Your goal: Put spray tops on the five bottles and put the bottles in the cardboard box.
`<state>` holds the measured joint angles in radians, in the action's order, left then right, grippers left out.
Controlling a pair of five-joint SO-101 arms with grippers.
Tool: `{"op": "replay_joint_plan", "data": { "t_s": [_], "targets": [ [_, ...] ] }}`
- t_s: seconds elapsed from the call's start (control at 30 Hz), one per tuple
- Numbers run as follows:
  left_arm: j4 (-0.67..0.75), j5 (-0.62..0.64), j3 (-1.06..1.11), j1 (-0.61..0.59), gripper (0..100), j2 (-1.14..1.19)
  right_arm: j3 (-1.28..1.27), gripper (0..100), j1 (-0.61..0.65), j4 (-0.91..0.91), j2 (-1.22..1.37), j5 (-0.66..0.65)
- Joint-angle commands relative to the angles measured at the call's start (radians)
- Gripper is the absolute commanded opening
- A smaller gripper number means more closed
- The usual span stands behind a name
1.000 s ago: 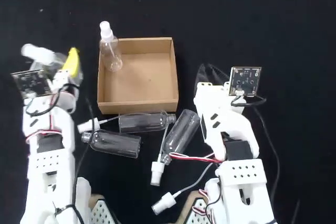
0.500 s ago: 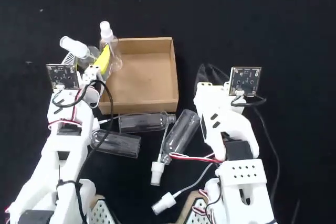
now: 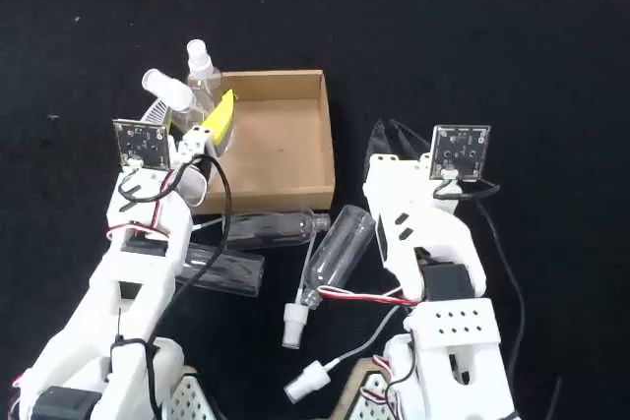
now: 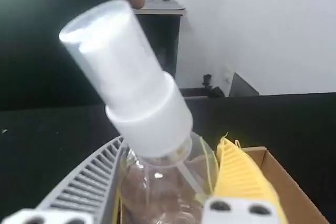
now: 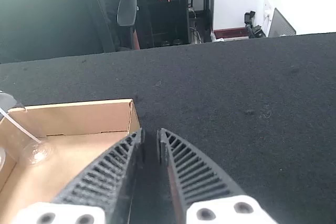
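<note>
My left gripper [image 3: 195, 117] is shut on a clear bottle with a white spray top [image 3: 167, 89], held tilted over the left wall of the cardboard box [image 3: 295, 184]. In the left wrist view the bottle [image 4: 131, 93] stands between the grey and yellow fingers [image 4: 239, 177]. Another capped bottle [image 3: 201, 71] stands upright in the box's back left corner. Three bottles lie in front of the box: none capped, one partly under my left arm [image 3: 231, 270], and one at a slant [image 3: 340, 248]. My right gripper [image 3: 384, 140] is shut and empty, right of the box.
A loose white spray top [image 3: 309, 379] lies near the front edge between the arm bases. A red and white cable [image 3: 359, 297] runs beside the slanted bottle. Black table stretches behind and to the right of the box [image 5: 79, 114].
My left arm has swung right and forward with the bottle, from the table's left side to over the box's left wall. The right arm has kept still.
</note>
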<state>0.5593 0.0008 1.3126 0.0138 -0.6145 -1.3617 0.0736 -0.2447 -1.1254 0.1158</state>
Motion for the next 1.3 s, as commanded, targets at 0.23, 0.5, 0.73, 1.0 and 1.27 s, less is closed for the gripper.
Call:
{"op": "replay_joint_plan", "data": {
  "t_s": [0.23, 0.5, 0.73, 1.0, 1.27],
  "targets": [
    [0.028, -0.074, -0.147, 0.015, 3, 0.143, 0.007, 3.6, 0.006, 0.037, -0.012, -0.009],
    [0.092, -0.086, -0.163, 0.013, 3, 0.216, 0.007, 3.6, 0.006, 0.037, -0.015, -0.009],
    [0.146, -0.087, -0.174, 0.008, 3, 0.295, 0.007, 3.6, 0.006, 0.037, -0.015, -0.009],
    [0.247, -0.089, -0.176, 0.007, 3, 0.404, 0.007, 3.6, 0.006, 0.037, -0.015, -0.009],
    [0.249, -0.118, -0.203, -0.004, 3, 0.445, 0.008, 3.6, 0.006, 0.037, -0.016, -0.009]
  ]
}}
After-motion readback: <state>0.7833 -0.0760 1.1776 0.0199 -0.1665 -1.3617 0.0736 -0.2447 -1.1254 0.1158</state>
